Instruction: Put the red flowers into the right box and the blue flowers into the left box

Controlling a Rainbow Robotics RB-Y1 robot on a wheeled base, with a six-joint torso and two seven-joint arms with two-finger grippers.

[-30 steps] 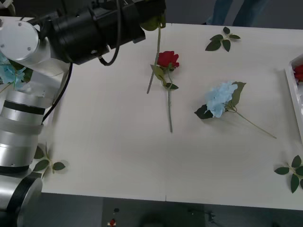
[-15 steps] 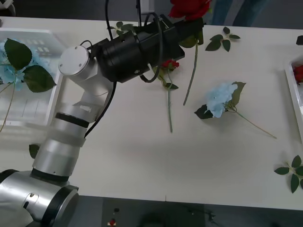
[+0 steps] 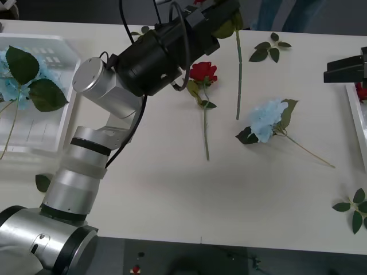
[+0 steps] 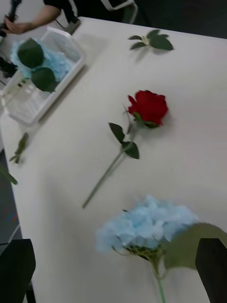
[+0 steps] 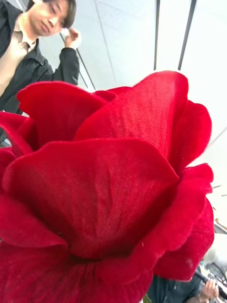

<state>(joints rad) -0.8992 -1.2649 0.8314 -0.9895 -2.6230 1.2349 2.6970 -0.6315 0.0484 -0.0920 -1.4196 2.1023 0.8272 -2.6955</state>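
Observation:
My left gripper (image 3: pixel 228 16) hangs high over the table's far middle, shut on a red flower whose thin stem (image 3: pixel 238 74) dangles down; its bloom (image 5: pixel 109 199) sits right before the left wrist camera. A second red flower (image 3: pixel 203 71) (image 4: pixel 149 106) lies on the table below that arm. Right of it lies a blue flower (image 3: pixel 268 119) (image 4: pixel 146 225). The left box (image 3: pixel 67 80) (image 4: pixel 47 90) holds blue flowers (image 3: pixel 11 86). The right box (image 3: pixel 356 117) shows a bit of red (image 3: pixel 362 89). My right gripper (image 3: pixel 335 70) hovers open at the right edge, beside the right box.
Loose green leaf sprigs lie at the far right (image 3: pixel 269 48), the near right (image 3: pixel 354 209) and the near left (image 3: pixel 41 182). The near middle of the white table (image 3: pixel 172 195) is bare. My left arm (image 3: pixel 109 97) spans the left half of the table.
My left arm has swung to the right, carrying the held red flower with its stem from above the lying rose toward the blue flower. The right gripper has come into view at the right edge.

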